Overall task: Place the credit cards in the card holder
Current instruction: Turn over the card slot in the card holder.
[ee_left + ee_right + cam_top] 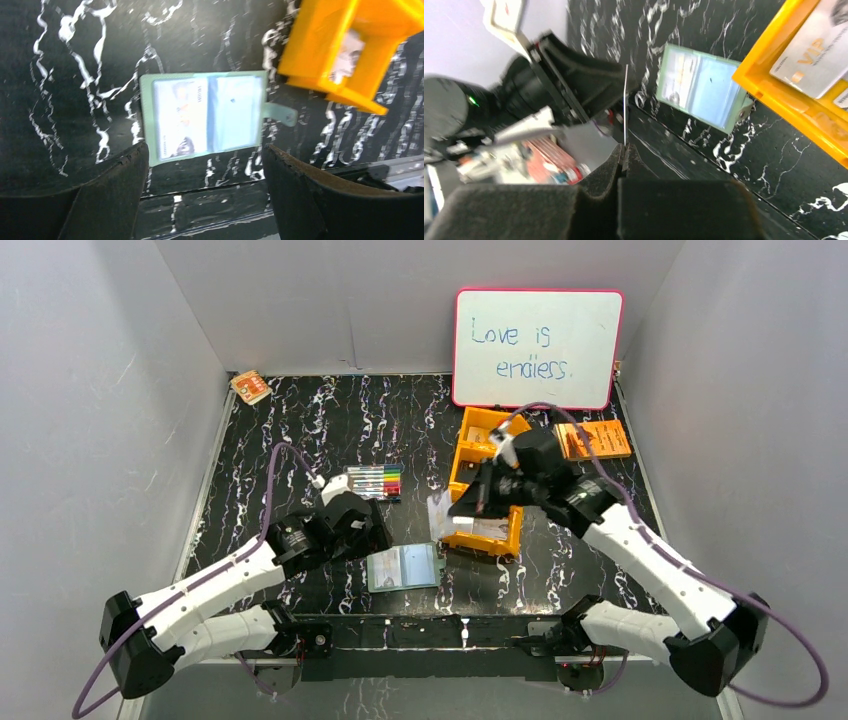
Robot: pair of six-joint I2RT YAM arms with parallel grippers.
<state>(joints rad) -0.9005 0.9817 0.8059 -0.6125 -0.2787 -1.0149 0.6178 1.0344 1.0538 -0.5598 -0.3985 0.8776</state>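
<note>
Risk: I grip the credit card (625, 100) by one thin edge, so it could twist or slip; nothing pins the card holder (207, 115), which may slide.
Right gripper (624, 148): pinched shut on that card.
Left gripper (205, 149): jaws wide, empty, just beside the card holder.
Card holder: spread open on the table (300, 430), near the orange bin (320, 55).

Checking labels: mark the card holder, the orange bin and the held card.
card holder (204, 117): left wrist view, middle fold.
orange bin (320, 45): left wrist view, side wall.
held card (625, 105): right wrist view, thin edge.
</note>
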